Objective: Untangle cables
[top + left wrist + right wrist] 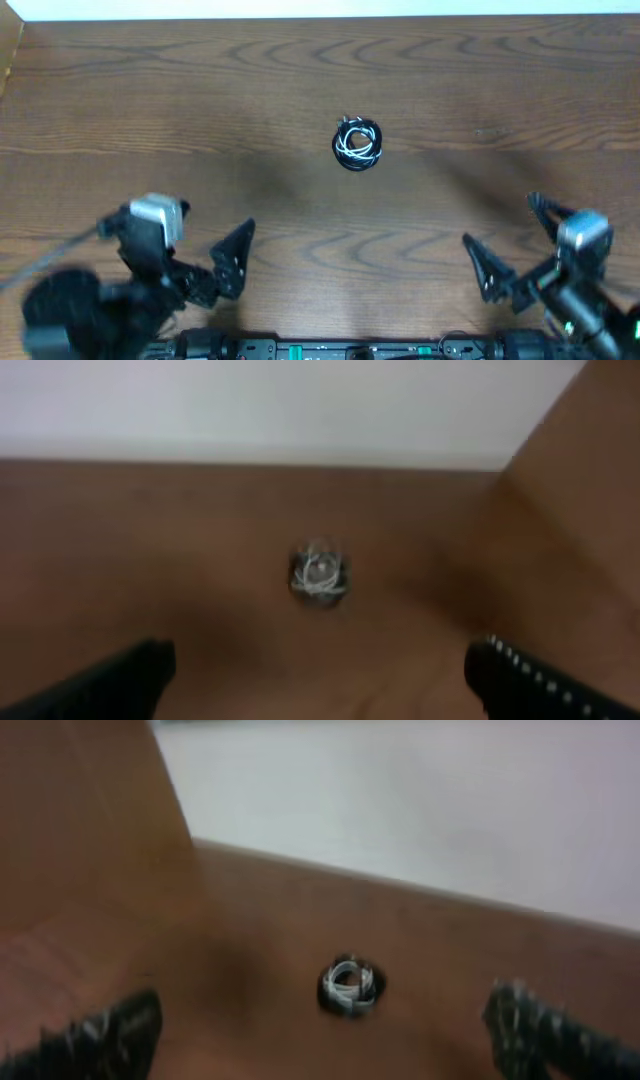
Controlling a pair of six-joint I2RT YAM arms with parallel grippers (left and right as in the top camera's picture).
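1. The overhead view shows the whole layout at once. The small round bundle of thin black and white cables [357,143] lies on the brown wood-grain table [200,100], near its middle. It is well apart from both arms, which sit at the near edge, one on either side.
2. The left wrist view shows the left gripper [320,682] from behind. Its black fingers [130,682] are spread wide at the lower corners with nothing between them. The bundle lies ahead, centred in the gap.
3. In the right wrist view the right gripper [325,1030] is likewise spread wide and empty, with the bundle ahead of it on bare table.
4. The wrist views show more fully the pale wall [250,405] behind the table's far edge and a brown upright side board [580,480].
5. From above, the bundle reads as a tight coil, with white strands crossing over black loops. The plugs cannot be made out. Both wrist views are blurred, though one finger in each shows a toothed inner edge. The tabletop looks matte, with flowing grain lines.
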